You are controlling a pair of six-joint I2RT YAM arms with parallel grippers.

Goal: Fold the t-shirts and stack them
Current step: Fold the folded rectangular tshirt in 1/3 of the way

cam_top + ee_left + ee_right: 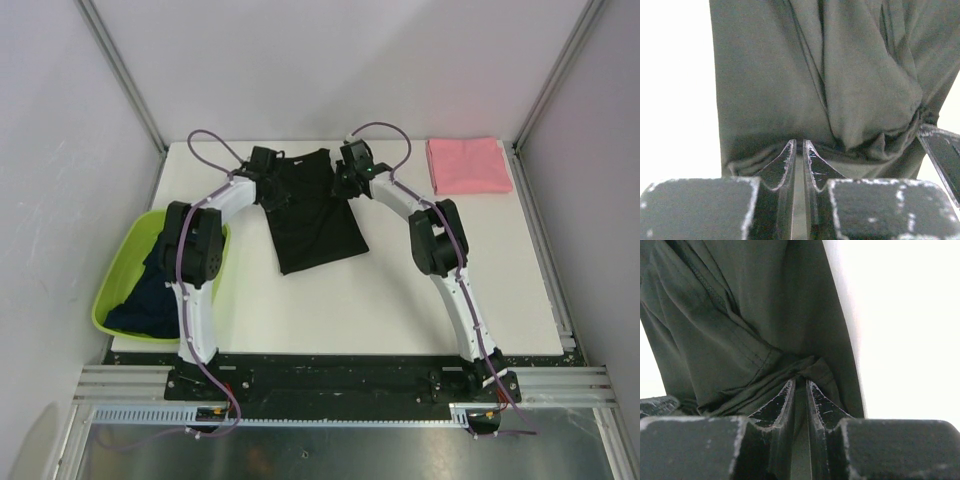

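The spread t-shirt (312, 215) lies on the table (400, 300), mid-table toward the far edge. The left gripper (268, 165) sits at its far left corner, and the right gripper (348, 170) at its far right corner. A folded t-shirt (468, 165) lies in the table's far right corner. At the left edge stands a basin (118, 265) with bundled t-shirts (150, 300) in it.

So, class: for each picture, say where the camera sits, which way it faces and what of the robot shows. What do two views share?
Top external: above and behind the bases, looking down on the table; left arm and right arm show whole, reaching the black t-shirt.
Left wrist: on the left wrist, looking along the left gripper, pinched shut on the shirt's edge.
Right wrist: likewise, along the right gripper, pinched shut on bunched cloth.
Shared: both wrist views show that same t-shirt close up.
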